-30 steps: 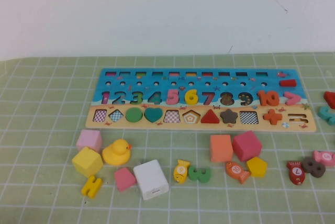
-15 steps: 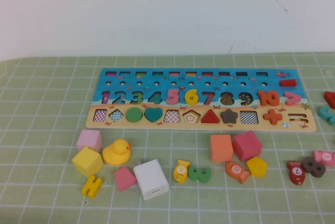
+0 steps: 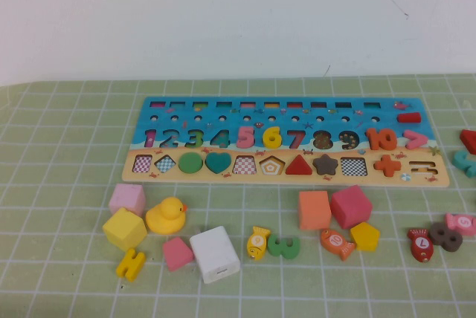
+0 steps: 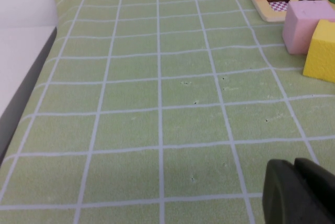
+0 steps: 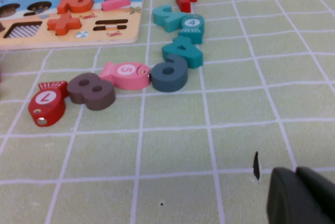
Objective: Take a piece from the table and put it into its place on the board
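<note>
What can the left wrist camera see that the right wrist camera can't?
Only the left wrist view: a pink cube, a yellow cube and the left gripper, over the cloth short of those cubes.

Only the right wrist view: a brown 8, a pink fish, a red fish, teal numerals and the right gripper, near them.

Both: the green gridded table and one end of the board.

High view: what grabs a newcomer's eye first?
The board lies across the middle of the table, the piece, a yellow 6, already in its numeral row. Loose blocks and a yellow duck line up in front of it. The left gripper and right gripper show only in the wrist views, low over cloth.
</note>
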Controlling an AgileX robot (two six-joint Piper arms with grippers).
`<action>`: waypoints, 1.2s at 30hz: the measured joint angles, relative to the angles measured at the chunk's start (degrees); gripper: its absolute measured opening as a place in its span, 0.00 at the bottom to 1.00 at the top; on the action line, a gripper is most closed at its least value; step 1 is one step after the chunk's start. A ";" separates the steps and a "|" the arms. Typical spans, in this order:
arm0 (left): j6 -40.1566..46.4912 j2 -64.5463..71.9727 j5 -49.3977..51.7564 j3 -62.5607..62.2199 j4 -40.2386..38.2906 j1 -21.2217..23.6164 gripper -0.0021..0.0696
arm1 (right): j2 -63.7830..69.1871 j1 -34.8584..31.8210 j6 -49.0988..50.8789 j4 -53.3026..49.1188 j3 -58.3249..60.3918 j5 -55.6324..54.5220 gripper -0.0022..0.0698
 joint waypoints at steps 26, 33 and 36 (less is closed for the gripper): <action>-0.17 0.00 0.47 0.00 -1.56 0.00 0.03 | 0.00 0.00 0.00 0.00 0.00 0.00 0.03; -0.07 0.00 0.47 0.00 -1.56 0.00 0.03 | 0.00 0.00 0.00 0.00 0.00 0.00 0.03; -0.07 0.00 0.47 0.00 -1.56 0.00 0.03 | 0.00 0.00 0.00 0.00 0.00 0.00 0.03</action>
